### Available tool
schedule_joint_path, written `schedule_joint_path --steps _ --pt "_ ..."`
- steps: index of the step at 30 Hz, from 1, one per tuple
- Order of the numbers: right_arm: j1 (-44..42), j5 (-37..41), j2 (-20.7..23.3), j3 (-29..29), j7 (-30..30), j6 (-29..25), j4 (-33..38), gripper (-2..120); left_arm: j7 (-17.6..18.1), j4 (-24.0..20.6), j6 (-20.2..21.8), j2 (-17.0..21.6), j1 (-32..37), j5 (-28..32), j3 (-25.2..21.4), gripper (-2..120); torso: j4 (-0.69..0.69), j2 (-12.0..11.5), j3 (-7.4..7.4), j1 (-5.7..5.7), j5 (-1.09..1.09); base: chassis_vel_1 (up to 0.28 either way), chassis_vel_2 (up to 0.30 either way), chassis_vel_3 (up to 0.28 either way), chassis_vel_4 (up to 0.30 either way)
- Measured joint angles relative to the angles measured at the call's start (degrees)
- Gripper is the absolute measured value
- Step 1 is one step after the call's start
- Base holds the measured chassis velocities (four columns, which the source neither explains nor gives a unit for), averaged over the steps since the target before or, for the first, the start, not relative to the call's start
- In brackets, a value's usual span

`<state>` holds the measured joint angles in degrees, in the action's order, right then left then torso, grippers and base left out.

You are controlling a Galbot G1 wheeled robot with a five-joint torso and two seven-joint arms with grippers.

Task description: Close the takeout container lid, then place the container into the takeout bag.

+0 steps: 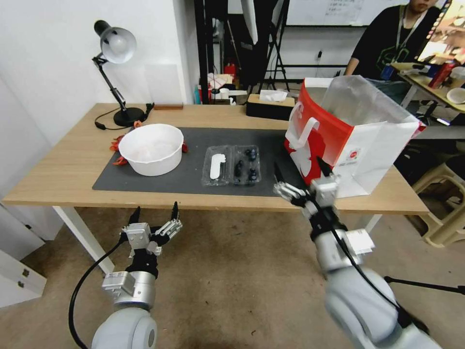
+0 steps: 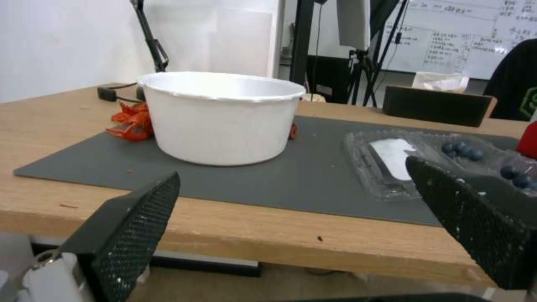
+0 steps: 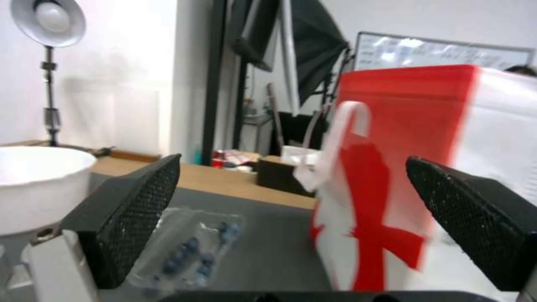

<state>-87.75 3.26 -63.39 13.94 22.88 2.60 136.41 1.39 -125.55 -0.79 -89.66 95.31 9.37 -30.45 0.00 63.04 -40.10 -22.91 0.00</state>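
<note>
Clear plastic container (image 1: 245,166) sitting wide open on the dark mat (image 1: 193,179), dead centre of the table (image 1: 63,174), berries in the 3 o'clock half. Takeout container lid (image 1: 217,167) flopped flat at 9 o'clock of that, white sticker facing up. So, nothing done yet by the look of it: lid not shut, box not bagged. Red-and-white takeout bag (image 1: 339,140) standing open over at 3 o'clock of the box, near but not touching, mouth gaping and ready. Big white bowl (image 1: 151,148) off at 9 o'clock, just clutter. Left gripper (image 1: 154,211) hanging below the near table edge, around 7 o'clock of the box, fingers spread apart, holding nothing. Right gripper (image 1: 299,170) up at the table edge between box and bag, roughly 4 o'clock of the box, fingers also spread, empty. Whole job still ahead: fold lid over, snap shut, lift, drop in bag.
</note>
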Motion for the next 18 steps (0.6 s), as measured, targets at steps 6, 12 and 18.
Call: schedule_joint_path --steps 6,12,18 --pt "-5.55 -3.61 -1.12 -0.58 2.23 -4.04 -0.98 100 0.13 -0.09 -0.21 0.51 0.14 0.15 -0.07 100 0.0 0.0 0.0 0.0 0.0 0.0 0.0 0.0 0.0" --pt "-9.61 -6.12 -2.35 -2.87 5.05 -7.05 -4.35 100 0.22 -0.25 -0.5 0.91 0.49 0.2 -0.04 100 0.0 -0.01 0.0 0.0 0.0 0.0 0.0 0.0 0.0" --pt "-9.85 -6.82 -4.03 -4.64 6.09 -9.1 -8.15 100 0.29 -0.26 -0.63 1.23 0.63 0.22 0.04 100 0.0 -0.01 0.0 -0.01 -0.01 0.0 0.0 0.0 0.0"
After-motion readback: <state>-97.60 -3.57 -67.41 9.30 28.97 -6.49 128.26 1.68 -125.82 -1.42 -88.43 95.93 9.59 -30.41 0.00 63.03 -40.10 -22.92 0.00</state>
